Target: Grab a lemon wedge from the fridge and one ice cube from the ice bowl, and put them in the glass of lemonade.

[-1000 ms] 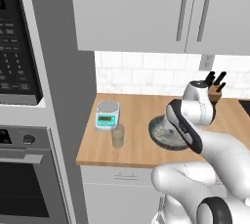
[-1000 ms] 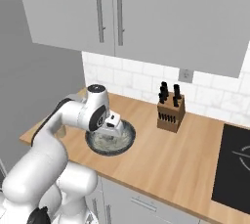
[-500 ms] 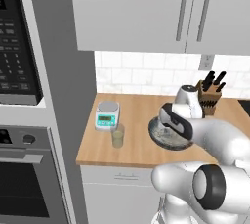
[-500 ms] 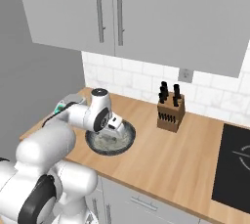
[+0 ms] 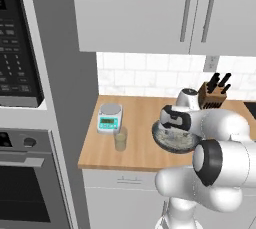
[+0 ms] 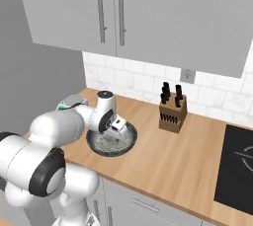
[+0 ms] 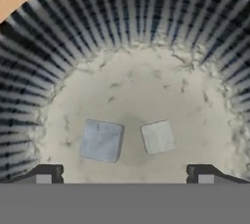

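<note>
The ice bowl (image 5: pixel 186 147) sits on the wooden counter, dark ribbed rim around a speckled pale floor. My gripper (image 5: pixel 173 132) hangs straight down over its middle, also seen from the other side as gripper (image 6: pixel 115 134) above the ice bowl (image 6: pixel 100 149). Looking down the hand, two ice cubes lie on the bowl floor: a greyer ice cube (image 7: pixel 101 140) and a whiter ice cube (image 7: pixel 157 137). The gripper (image 7: pixel 124 173) is open, its fingertips (image 7: pixel 47 173) wide apart with nothing between them. The glass of lemonade (image 5: pixel 120 139) stands left of the bowl. The lemon wedge and the fridge are out of view.
A white and teal scale (image 5: pixel 109 118) stands behind the glass. A knife block (image 6: pixel 173 111) sits by the tiled wall, and a black cooktop (image 6: pixel 238 169) lies at the far right. The oven and microwave column (image 5: pixel 22 98) bounds the counter's left end.
The hand has come lower and slightly left over the ice bowl while the arm's lower links swung round. The jaws stayed open.
</note>
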